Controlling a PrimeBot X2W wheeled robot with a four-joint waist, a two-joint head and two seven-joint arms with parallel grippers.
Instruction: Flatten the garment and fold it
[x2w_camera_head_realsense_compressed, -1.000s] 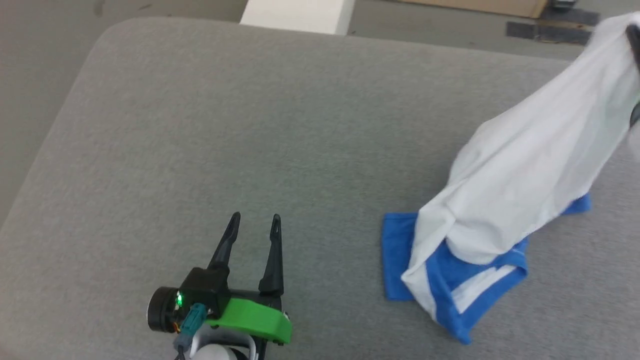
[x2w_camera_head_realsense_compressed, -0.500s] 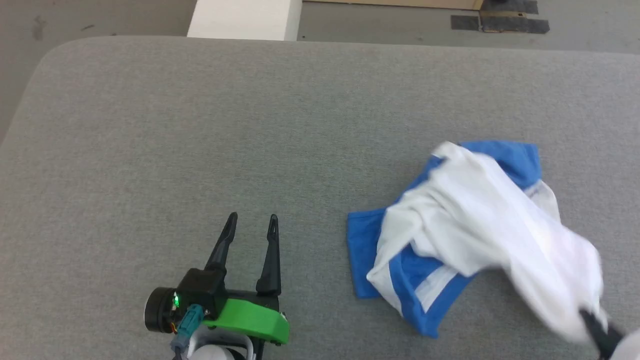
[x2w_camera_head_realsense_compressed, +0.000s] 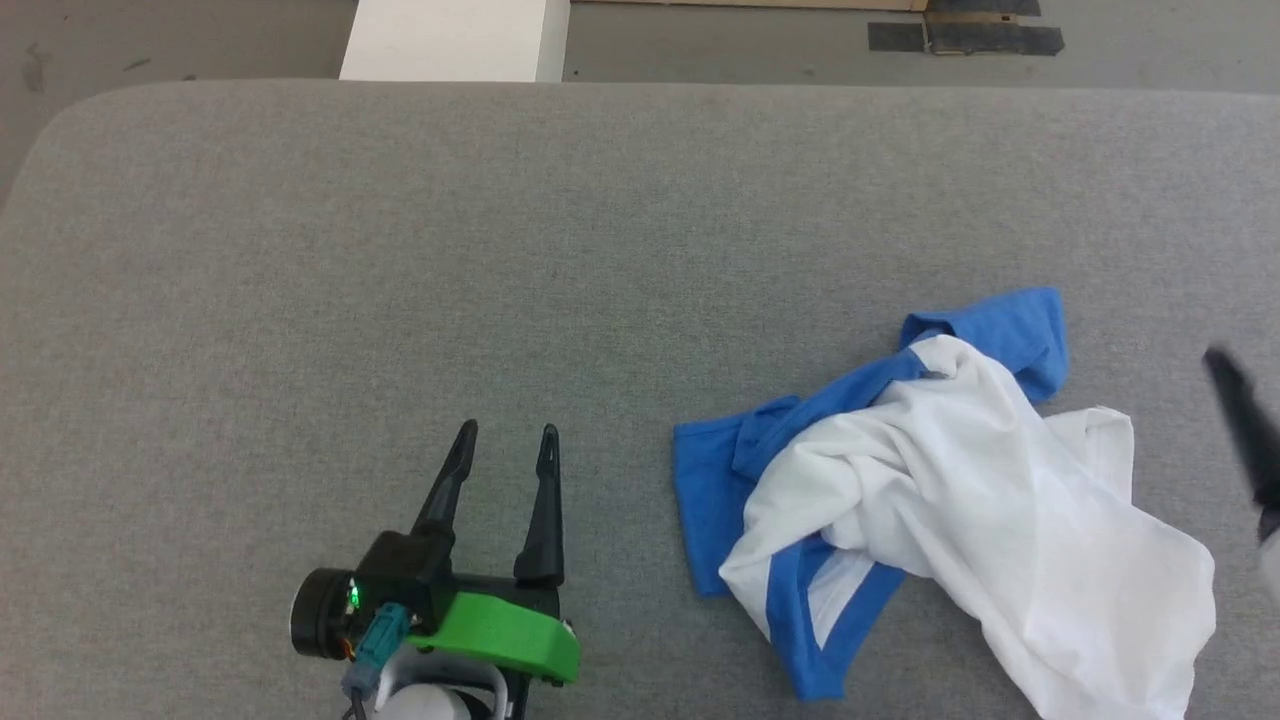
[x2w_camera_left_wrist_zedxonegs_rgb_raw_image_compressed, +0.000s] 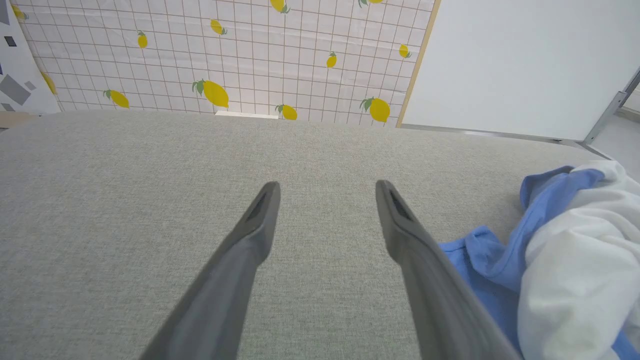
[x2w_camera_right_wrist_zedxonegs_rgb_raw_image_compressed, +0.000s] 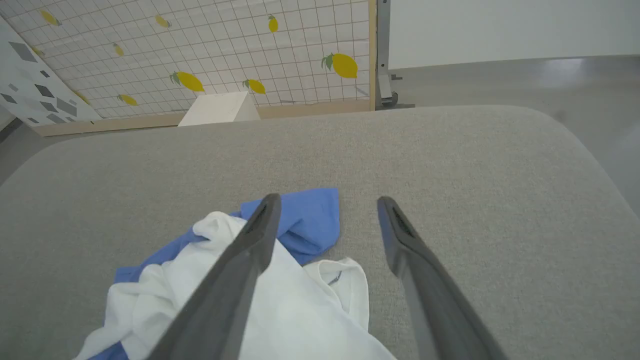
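The garment (x2w_camera_head_realsense_compressed: 960, 500), white with blue sleeves and trim, lies crumpled in a heap on the right half of the grey padded table (x2w_camera_head_realsense_compressed: 400, 250). My left gripper (x2w_camera_head_realsense_compressed: 505, 432) rests open at the lower left, well apart from the cloth, which shows as the garment (x2w_camera_left_wrist_zedxonegs_rgb_raw_image_compressed: 575, 260) to the right of its fingers. In the left wrist view the left gripper (x2w_camera_left_wrist_zedxonegs_rgb_raw_image_compressed: 327, 186) holds nothing. My right gripper (x2w_camera_right_wrist_zedxonegs_rgb_raw_image_compressed: 327, 200) is open and empty, hovering over the near right side of the garment (x2w_camera_right_wrist_zedxonegs_rgb_raw_image_compressed: 310, 310). At the head view's right edge one of its dark fingers (x2w_camera_head_realsense_compressed: 1238, 410) shows blurred.
A white box (x2w_camera_head_realsense_compressed: 450, 40) stands on the floor beyond the table's far edge. Dark tape (x2w_camera_head_realsense_compressed: 965, 38) marks the floor farther right. A lemon-patterned panel (x2w_camera_left_wrist_zedxonegs_rgb_raw_image_compressed: 225, 50) closes the back. The table's left and far parts are bare grey cloth.
My right gripper held the garment up high, swung it down toward the near right, then let go. The garment now lies loose in a heap. The head camera shifted; my left gripper moved slightly sideways.
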